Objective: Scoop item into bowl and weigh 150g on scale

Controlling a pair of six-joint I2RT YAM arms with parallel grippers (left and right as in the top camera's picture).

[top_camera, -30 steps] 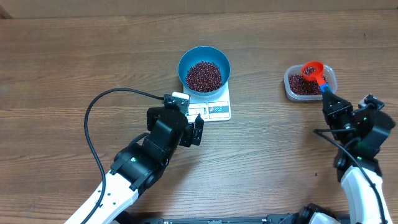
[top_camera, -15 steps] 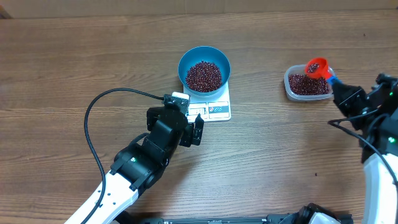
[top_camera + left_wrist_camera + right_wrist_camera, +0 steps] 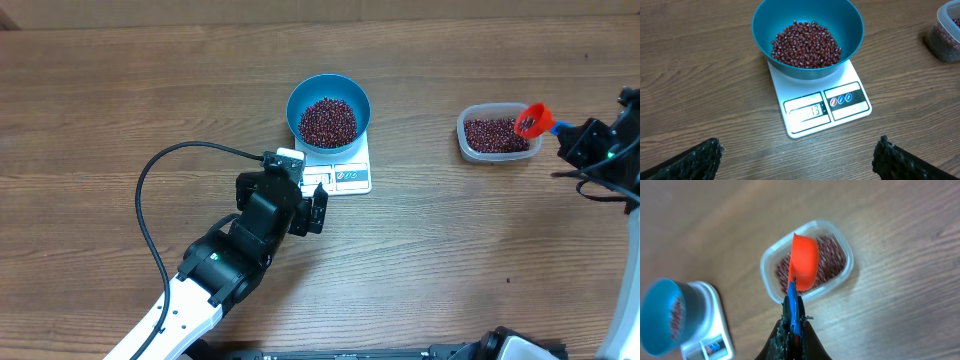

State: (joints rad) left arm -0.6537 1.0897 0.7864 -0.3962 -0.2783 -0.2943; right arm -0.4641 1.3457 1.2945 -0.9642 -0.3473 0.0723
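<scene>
At the bean tub (image 3: 478, 139) edge, R gripper (image 3: 792, 316) pinches the red scoop (image 3: 533, 120); L gripper (image 3: 797, 156) gapes, empty. Scooping step, I'd say. Next needs a dip back into the tub.

Display (image 3: 807, 111) of the scale (image 3: 782, 87) too blurred to read, no other text legible

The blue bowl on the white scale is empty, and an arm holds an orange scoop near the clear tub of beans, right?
Not empty: the left wrist view shows the bowl on the scale holding a heap of dark red beans. The rest stands: the orange scoop is held near the clear tub.
</scene>
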